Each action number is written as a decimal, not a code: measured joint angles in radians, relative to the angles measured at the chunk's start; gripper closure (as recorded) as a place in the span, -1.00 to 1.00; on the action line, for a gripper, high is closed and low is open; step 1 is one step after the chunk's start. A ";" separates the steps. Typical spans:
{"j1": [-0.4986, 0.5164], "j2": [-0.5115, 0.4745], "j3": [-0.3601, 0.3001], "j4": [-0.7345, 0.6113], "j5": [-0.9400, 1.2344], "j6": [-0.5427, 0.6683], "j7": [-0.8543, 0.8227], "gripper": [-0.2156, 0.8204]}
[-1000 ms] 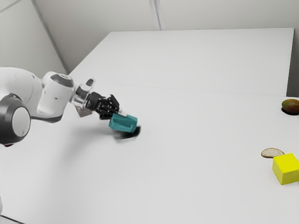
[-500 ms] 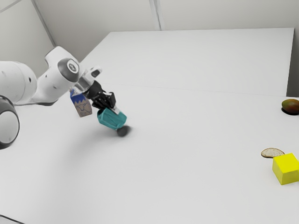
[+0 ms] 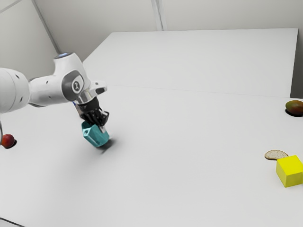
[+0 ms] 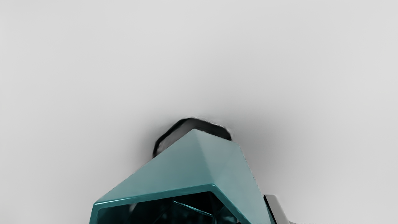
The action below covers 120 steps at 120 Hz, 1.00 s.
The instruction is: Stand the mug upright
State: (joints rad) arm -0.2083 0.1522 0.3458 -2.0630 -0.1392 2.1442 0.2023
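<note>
In the exterior view, the gripper (image 3: 100, 125) points down over the table (image 3: 175, 161), shut on the teal mug (image 3: 96, 136). The mug is tilted, its base toward the exterior view's lower right, with a dark shadow close beside it; whether its base touches the table I cannot tell. In the wrist view, the faceted mug (image 4: 183, 174) shows its open rim nearest my hand and its base farther away. The gripper (image 4: 257, 214) there has one finger against the mug's outer wall; the other is mostly hidden at the mug's rim.
A carton (image 3: 77, 109) stands partly hidden behind the hand. A red fruit (image 3: 8, 140) lies at the exterior view's left edge. Far to that view's right are a bread slice (image 3: 275, 154), a yellow cube (image 3: 290, 170) and a mango (image 3: 295, 107).
The hand has carried the mug toward the exterior view's left and a little lower. The mug has swung from nearly sideways to a steeper tilt, and the red fruit has come into sight.
</note>
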 joint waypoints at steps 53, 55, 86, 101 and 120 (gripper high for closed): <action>-0.037 0.027 0.021 -0.002 0.128 -0.010 -0.182 0.92; -0.037 0.032 0.021 -0.002 0.129 -0.010 -0.187 0.92; -0.049 0.073 0.021 0.003 0.157 -0.011 -0.245 0.81; -0.051 0.074 0.022 0.006 0.162 -0.011 -0.256 0.26; -0.052 0.071 0.022 0.023 0.164 -0.011 -0.264 -0.18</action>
State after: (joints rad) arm -0.2608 0.2233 0.3681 -2.0401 0.0246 2.1334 -0.0620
